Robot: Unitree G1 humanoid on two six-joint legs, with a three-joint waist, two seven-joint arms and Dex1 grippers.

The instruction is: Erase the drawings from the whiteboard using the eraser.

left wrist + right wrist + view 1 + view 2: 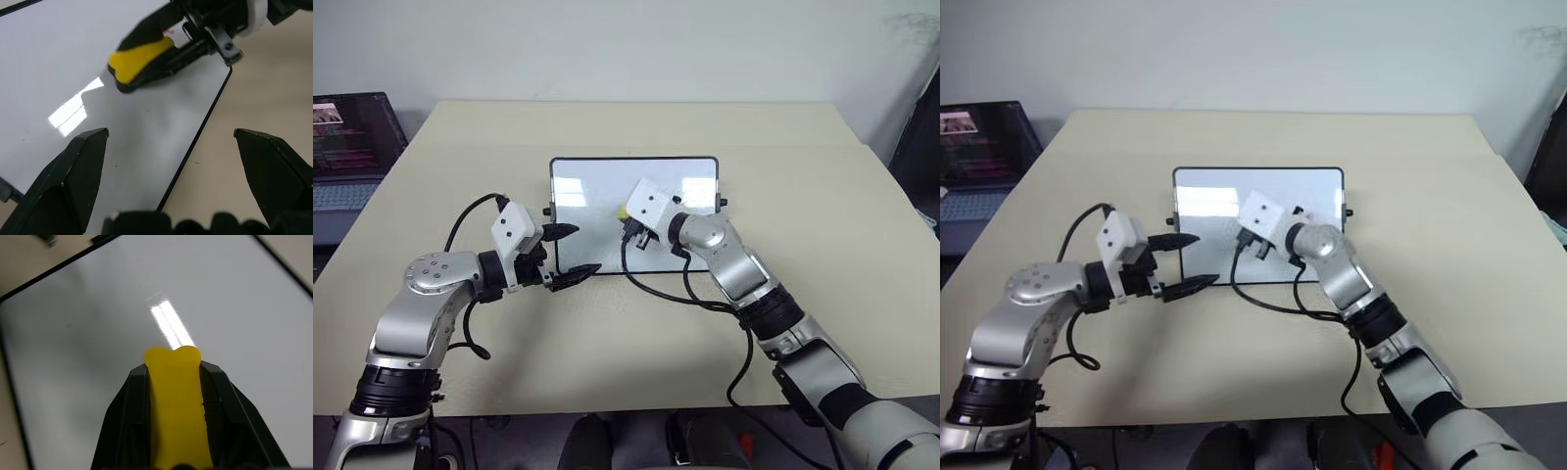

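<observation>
On the beige table (pixel 803 294), near its middle, the whiteboard (pixel 592 181) lay flat with its long sides running left to right; it was glossy white with a thin black rounded-corner frame and small black knobs on its short sides, and a bright glare stripe crossed its surface. The eraser (pixel 175 401) was a small bright yellow block with a notched front end, squeezed between the two black fingers of the right gripper (pixel 631 230), whose jaws were clamped on it. That gripper sat over the board's middle, the yellow tip pointing down toward the white surface; whether the tip actually touched the board could not be settled from these views. Of the drawings (pixel 169 31), only a faint trace of red showed, just beside the right gripper in the left wrist view, too blurred to read a shape. The left gripper (pixel 570 257) was at the board's near-left corner, fingers well apart, holding nothing. A laptop (pixel 347 147) stood off the table's left edge.
</observation>
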